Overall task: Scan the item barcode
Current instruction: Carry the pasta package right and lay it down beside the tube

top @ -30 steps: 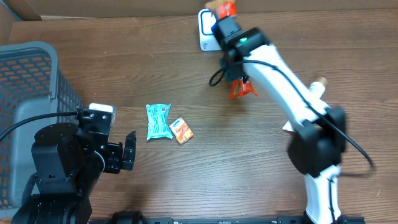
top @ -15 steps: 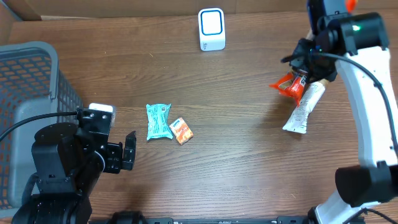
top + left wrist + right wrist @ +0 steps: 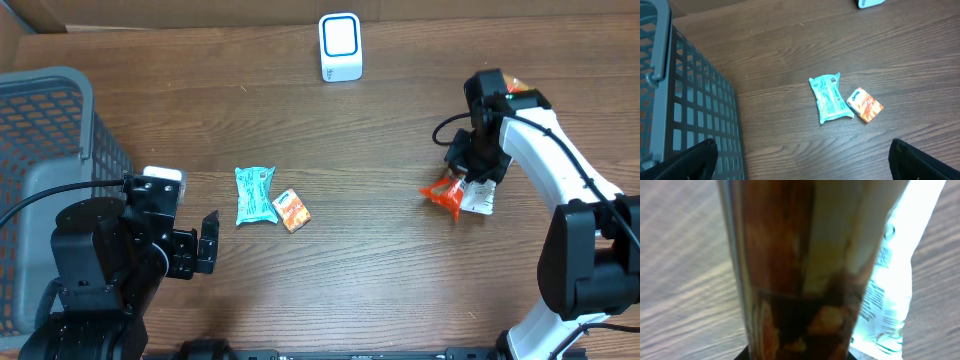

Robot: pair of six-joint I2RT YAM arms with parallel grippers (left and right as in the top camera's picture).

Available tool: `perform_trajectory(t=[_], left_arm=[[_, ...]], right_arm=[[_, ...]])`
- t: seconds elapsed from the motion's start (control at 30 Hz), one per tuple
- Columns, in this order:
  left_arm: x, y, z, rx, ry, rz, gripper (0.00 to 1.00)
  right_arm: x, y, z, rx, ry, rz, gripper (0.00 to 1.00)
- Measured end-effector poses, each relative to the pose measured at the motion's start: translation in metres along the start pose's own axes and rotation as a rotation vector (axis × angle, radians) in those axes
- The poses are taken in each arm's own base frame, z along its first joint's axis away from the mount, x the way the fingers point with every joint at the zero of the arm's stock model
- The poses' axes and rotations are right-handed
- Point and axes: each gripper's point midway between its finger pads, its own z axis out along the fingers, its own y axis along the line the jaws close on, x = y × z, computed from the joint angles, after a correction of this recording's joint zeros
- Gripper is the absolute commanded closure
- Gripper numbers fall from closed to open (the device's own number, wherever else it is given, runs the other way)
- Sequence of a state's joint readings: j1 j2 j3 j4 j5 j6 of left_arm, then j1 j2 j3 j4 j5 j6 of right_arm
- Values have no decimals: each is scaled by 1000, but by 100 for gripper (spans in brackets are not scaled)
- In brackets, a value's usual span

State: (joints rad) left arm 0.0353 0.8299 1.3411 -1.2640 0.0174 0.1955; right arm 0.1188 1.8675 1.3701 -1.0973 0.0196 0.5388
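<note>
Grey basket (image 3: 45, 76) at left, teal packet (image 3: 255, 194) and orange box (image 3: 291, 210) lying outside

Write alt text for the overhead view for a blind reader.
The right claw grips an orange packet low over a wooden table, next to a white pouch. A teal packet and small orange box lie mid-table, the white scanner at the far edge, a grey basket and the open left claw at left.
</note>
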Motion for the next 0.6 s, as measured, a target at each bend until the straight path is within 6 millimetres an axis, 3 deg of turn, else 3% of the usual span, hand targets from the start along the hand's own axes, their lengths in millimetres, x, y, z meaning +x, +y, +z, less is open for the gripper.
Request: perform_trajectory(t=[0.2, 0.23, 0.3, 0.37, 0.5, 0.6], left_arm=[[0, 0, 0, 0, 0, 0, 0], [0, 0, 0, 0, 0, 0, 0], [0, 0, 0, 0, 0, 0, 0], [0, 0, 0, 0, 0, 0, 0], [0, 0, 0, 0, 0, 0, 0], [0, 0, 0, 0, 0, 0, 0]], right_arm=[[-6, -20, 2, 9, 18, 19, 85], [-8, -24, 2, 10, 20, 18, 78], [-11, -29, 2, 10, 22, 8, 55], [-12, -34, 2, 4, 30, -29, 41], [-10, -32, -6, -18, 53, -109, 34], [-15, -26, -25, -42, 51, -147, 32]])
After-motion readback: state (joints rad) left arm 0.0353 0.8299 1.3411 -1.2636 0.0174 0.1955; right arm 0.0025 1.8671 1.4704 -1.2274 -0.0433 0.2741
